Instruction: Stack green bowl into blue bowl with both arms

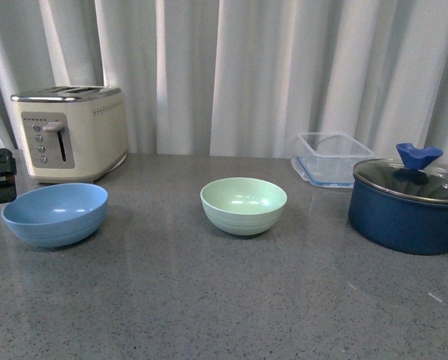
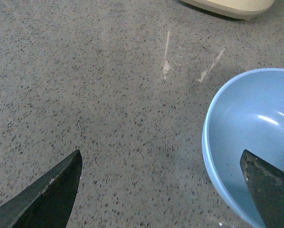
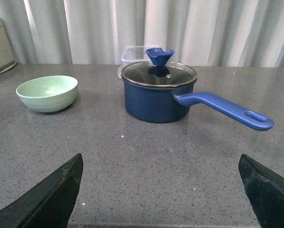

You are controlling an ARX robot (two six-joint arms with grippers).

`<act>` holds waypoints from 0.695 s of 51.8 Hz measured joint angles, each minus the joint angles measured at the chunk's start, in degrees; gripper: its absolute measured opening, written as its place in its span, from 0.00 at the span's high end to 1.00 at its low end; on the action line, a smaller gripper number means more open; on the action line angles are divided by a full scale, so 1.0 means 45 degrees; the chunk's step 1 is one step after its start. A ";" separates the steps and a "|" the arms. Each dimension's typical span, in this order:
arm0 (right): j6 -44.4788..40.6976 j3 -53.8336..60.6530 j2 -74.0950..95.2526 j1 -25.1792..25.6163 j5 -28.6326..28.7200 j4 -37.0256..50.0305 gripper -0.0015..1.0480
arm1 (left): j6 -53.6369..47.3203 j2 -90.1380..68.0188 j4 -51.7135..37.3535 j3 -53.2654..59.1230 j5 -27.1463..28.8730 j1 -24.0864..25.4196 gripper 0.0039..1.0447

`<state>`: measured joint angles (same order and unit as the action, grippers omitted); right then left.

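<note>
Left pincer (image 2: 161, 156) spread wide and empty, poised over the table (image 2: 84, 85), one finger crossing the rim of the blue bowl (image 2: 256, 128) in the wrist view. Right pincer (image 3: 161, 156) likewise released, grasping nothing, facing the green bowl (image 3: 47, 92) well off, a navy pot (image 3: 158, 97) ahead. From the front: blue bowl at left before a cream toaster (image 1: 70, 133), green bowl mid-table, upright, well apart from it, a clear container (image 1: 332, 157) behind the pot. Nothing stacked yet. Step in hand, by judgement, a grasp of the blue bowl with the left: pinch the rim with one finger inside and one outside, keep the bowl steady. No brand, label or legible writing; toaster buttons too small to read.
</note>
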<state>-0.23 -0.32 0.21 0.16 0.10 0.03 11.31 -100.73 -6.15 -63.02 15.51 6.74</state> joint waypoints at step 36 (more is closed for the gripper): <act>0.0000 0.0000 0.0000 0.0000 0.0000 0.0000 0.10 | -0.0495 -0.3653 0.0816 -0.3769 -0.0010 -0.0719 0.34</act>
<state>-0.23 -0.32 0.21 0.16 0.10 0.03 9.08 -117.16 -2.48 -79.99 15.46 3.51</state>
